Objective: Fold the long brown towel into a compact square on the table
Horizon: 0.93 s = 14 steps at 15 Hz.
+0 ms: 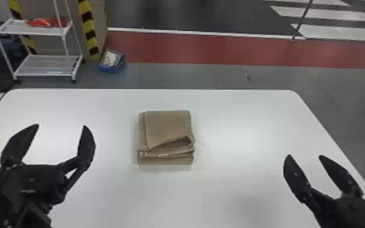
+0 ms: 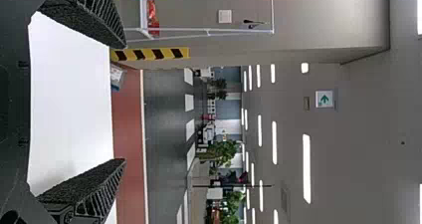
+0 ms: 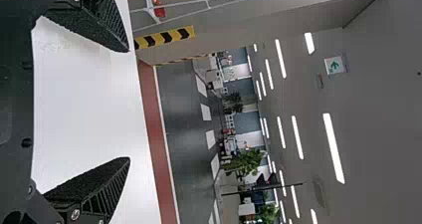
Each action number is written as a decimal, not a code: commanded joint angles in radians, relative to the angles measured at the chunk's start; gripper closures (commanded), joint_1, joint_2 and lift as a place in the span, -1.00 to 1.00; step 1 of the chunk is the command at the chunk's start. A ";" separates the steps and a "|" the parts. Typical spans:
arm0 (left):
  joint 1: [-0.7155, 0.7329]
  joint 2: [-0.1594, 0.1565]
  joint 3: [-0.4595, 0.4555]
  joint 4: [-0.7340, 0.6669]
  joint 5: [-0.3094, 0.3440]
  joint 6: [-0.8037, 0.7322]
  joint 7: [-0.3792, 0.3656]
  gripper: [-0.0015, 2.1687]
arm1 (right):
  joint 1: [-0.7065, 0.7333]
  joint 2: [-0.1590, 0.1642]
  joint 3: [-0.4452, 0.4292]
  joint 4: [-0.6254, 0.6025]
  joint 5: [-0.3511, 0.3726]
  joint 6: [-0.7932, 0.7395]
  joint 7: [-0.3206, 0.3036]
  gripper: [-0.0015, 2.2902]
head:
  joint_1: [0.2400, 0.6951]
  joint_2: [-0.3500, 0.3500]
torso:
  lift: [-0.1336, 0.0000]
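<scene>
The right tool [image 1: 305, 155] is black, its tapered fingers [image 3: 99, 25] rough-faced and slatted, with silvery round screws [image 3: 75, 214] at the base.

"What's under the towel [image 1: 168, 125]?"
"A white table [image 1: 236, 121]. Its straight far edge runs beyond the towel, with a rounded corner on either side."
"And on it?"
"Just that brown towel, folded in layers, top flap askew."

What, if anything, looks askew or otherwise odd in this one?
The brown towel is folded untidily: its top layer's near edge slants away from the robot toward the right, where a loose fold gapes, baring uneven layers. I see no spill or damage.
</scene>
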 commanded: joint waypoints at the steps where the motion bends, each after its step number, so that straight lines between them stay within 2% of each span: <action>1: 0.000 -0.002 0.000 0.001 0.000 0.002 -0.002 -0.92 | -0.004 -0.002 0.001 0.005 0.000 0.000 0.000 -0.90 | 1.00 -0.32 | -0.91; 14: -0.002 -0.002 0.002 0.003 0.002 0.002 -0.003 -0.92 | -0.014 0.003 0.002 0.013 0.000 0.003 0.000 -0.90 | 1.00 -0.32 | -0.91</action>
